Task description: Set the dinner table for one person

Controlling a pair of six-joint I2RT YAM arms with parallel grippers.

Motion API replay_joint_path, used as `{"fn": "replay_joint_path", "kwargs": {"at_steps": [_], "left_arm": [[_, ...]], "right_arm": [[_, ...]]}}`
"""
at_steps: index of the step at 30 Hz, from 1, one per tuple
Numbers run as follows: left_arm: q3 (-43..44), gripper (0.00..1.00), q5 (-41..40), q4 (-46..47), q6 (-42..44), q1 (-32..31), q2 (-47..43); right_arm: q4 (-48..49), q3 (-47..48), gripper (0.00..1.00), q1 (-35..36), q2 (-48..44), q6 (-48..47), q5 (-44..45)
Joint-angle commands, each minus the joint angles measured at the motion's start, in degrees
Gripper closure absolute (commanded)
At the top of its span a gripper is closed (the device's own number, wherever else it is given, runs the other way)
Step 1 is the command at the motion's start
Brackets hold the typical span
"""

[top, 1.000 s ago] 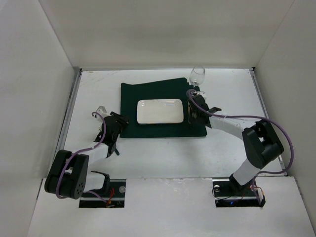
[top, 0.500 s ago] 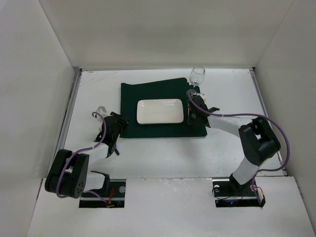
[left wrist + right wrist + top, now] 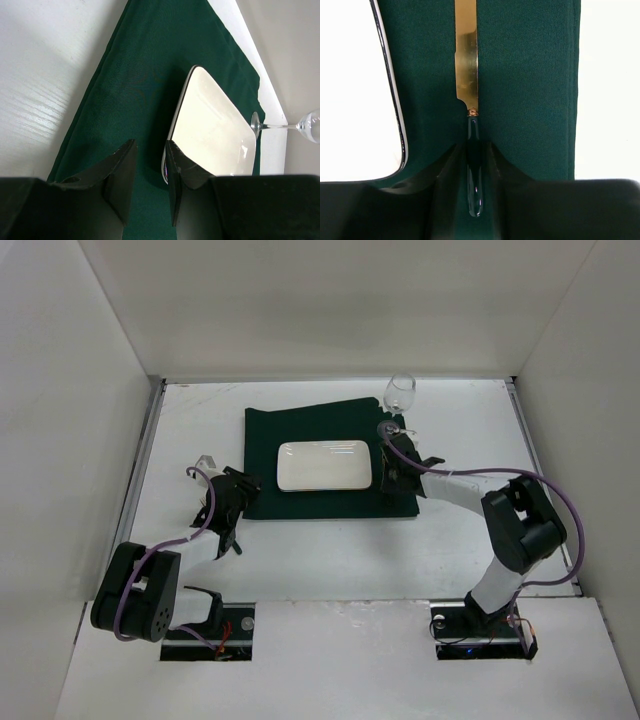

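A dark green placemat (image 3: 300,430) lies on the white dinner table (image 3: 480,430) with a white rectangular plate (image 3: 323,465) on it. A clear wine glass (image 3: 400,392) stands at the mat's far right corner. My right gripper (image 3: 392,458) is low over the mat's right strip, beside the plate. In the right wrist view it (image 3: 474,150) is opening around the dark handle of a gold-bladed knife (image 3: 466,65), which lies along the mat (image 3: 530,90) parallel to the plate (image 3: 355,100). My left gripper (image 3: 245,487) hovers at the mat's left edge; its jaws (image 3: 150,150) stand slightly apart and empty.
White walls close the table on the left, far and right sides. The left wrist view shows the plate (image 3: 215,130), the mat (image 3: 140,90) and the wine glass (image 3: 295,125) beyond. Bare table (image 3: 610,90) lies right of the mat.
My right arm's elbow has drifted a little to the left and the gripper has dipped slightly over the mat. The left arm has not moved.
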Motion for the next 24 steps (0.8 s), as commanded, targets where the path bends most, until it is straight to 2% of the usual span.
{"fn": "replay_joint_path", "kwargs": {"at_steps": [1,5,9,11,13,15,18,21,22,24], "left_arm": [[-0.18,0.72,0.02,2.99,0.08,0.09,-0.96],[-0.09,0.73,-0.16,1.76,0.52,0.44,-2.45],[1.57,0.73,-4.45,-4.29,3.58,-0.08,-6.49],[2.89,0.73,-8.58,-8.51,4.99,-1.04,-8.08],[4.73,0.73,-12.62,-13.25,5.79,-2.54,-9.66],[7.36,0.72,-15.35,-20.97,6.32,-3.86,-12.2],[10.09,0.81,-17.99,-32.65,7.37,-5.09,-15.54],[11.59,0.92,-19.23,-44.7,7.64,-4.3,-18.97],[11.77,0.93,-19.32,-48.65,7.9,-4.04,-20.11],[11.42,0.93,-20.37,-54.9,7.55,-3.6,-21.87]], "right_arm": [[1.83,0.88,0.61,-0.08,-3.53,0.0,1.69],[0.68,0.45,0.49,0.71,-9.15,-1.24,3.27],[2.69,-2.36,0.46,1.33,-15.3,-1.32,6.17],[6.29,-4.99,0.54,2.2,-18.38,-0.89,7.4],[11.64,-8.59,0.75,3.96,-21.8,0.69,8.11],[18.05,-13.07,0.89,6.06,-25.23,3.15,9.94],[27.81,-19.14,0.94,8.79,-28.67,5.18,11.88],[34.59,-23.36,0.95,9.41,-30.51,5.18,12.41],[36.09,-24.59,0.93,9.07,-31.13,5.18,12.33],[37.42,-26.44,0.85,7.05,-32.27,5.01,11.54]]}}
